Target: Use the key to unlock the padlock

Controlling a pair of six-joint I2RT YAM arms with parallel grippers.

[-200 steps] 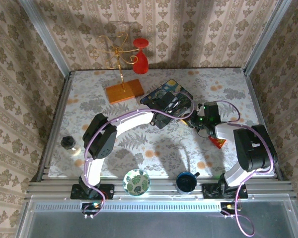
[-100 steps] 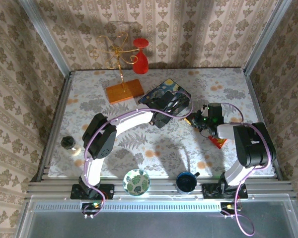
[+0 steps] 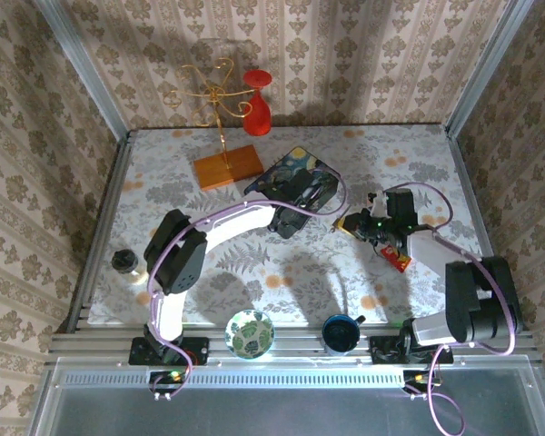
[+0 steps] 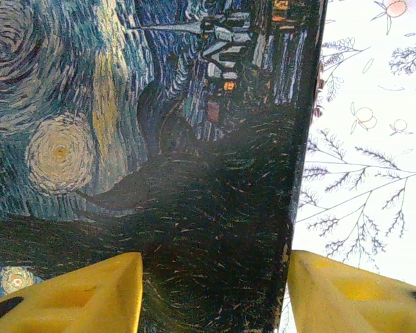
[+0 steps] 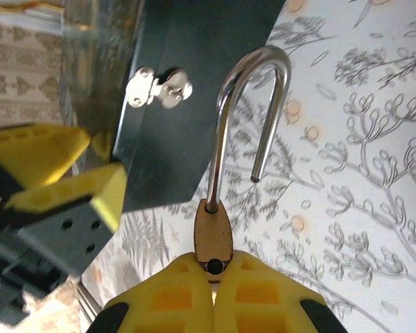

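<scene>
The padlock is a small brassy body with a silvery shackle swung open, one end hanging free. My right gripper is shut on the body's lower end, just right of the painted blue box; in the top view this gripper holds the padlock above the table. The key is hidden. My left gripper hovers open over the box lid, one finger above the lid and the other past its right edge. The box's metal hasp hangs bare.
A wooden base with a gold wire stand and a red goblet stand at the back. A red packet lies under the right arm. A patterned bowl, a blue mug and a dark jar sit near the front.
The left gripper has shifted a little left along with the box, its fingers slightly wider apart. The right arm's elbow has swung nearer; its gripper still holds the padlock.
</scene>
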